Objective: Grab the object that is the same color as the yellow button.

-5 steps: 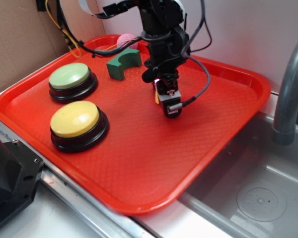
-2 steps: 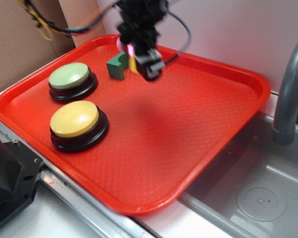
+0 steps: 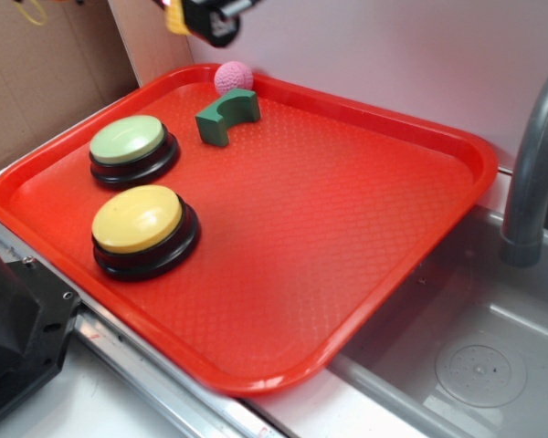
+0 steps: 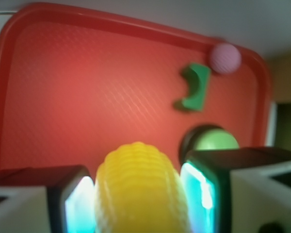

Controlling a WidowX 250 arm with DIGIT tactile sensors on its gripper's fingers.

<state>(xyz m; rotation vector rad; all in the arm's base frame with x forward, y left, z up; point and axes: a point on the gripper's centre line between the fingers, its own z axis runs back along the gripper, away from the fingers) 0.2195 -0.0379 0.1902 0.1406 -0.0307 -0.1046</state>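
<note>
A: Is the red tray [image 3: 365,237] lying beside a sink?

B: Yes, carrying the yellow button [image 3: 139,219], green button [image 3: 128,140], green block [image 3: 226,113] and pink ball [image 3: 233,77].

A: The corn?

B: The gripper [image 4: 138,194] is clamping the bumpy yellow corn [image 4: 138,187] high above it.

Two buttons [image 3: 132,151] left on tray [image 3: 347,246].

Exterior looks down obliquely; wrist looks steeply down; both share the tray [image 3: 457,146].

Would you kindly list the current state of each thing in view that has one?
gripper: shut on the corn toy, raised high above the tray
corn toy: held between the fingers, lifted
yellow button: on the tray, untouched
green button: on the tray, untouched
</note>
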